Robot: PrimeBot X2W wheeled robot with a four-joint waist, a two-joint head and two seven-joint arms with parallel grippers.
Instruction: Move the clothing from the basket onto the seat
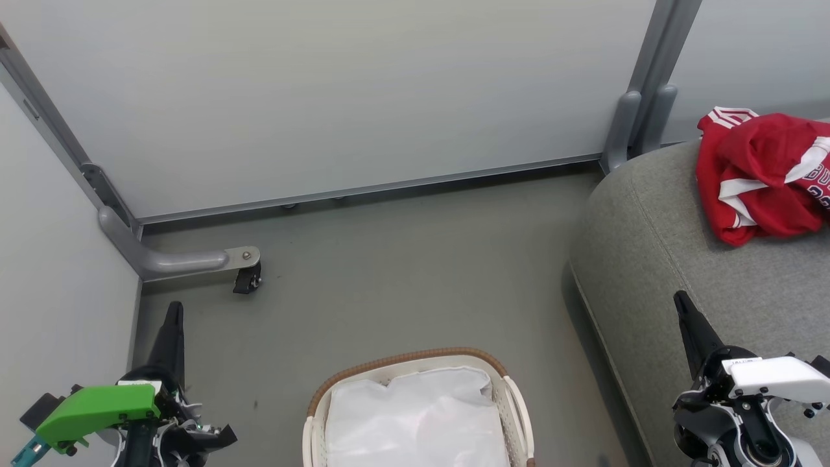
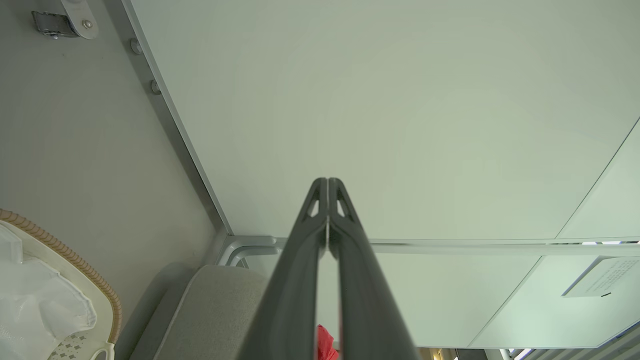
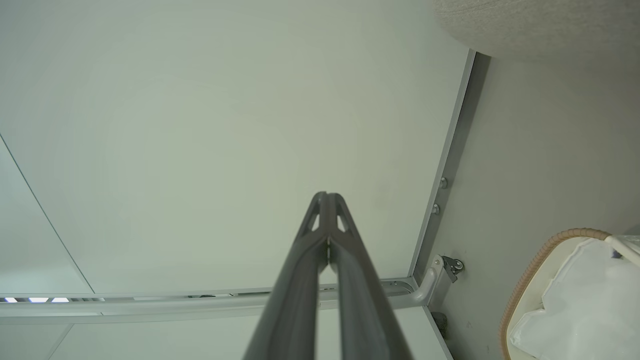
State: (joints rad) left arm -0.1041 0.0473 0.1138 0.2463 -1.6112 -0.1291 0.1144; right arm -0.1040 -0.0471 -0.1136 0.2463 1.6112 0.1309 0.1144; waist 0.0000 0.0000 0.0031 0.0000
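Here, in the head view, the clothing lies heaped on the seat, well apart from the basket, which shows its white liner. In the left wrist view the left hand is closed, empty; in the right wrist view the right hand likewise. Transfer looks finished: check the liner's folds.

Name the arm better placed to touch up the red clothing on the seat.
Right, likely: the right gripper is by the seat bearing the clothing; the left gripper is across the basket.
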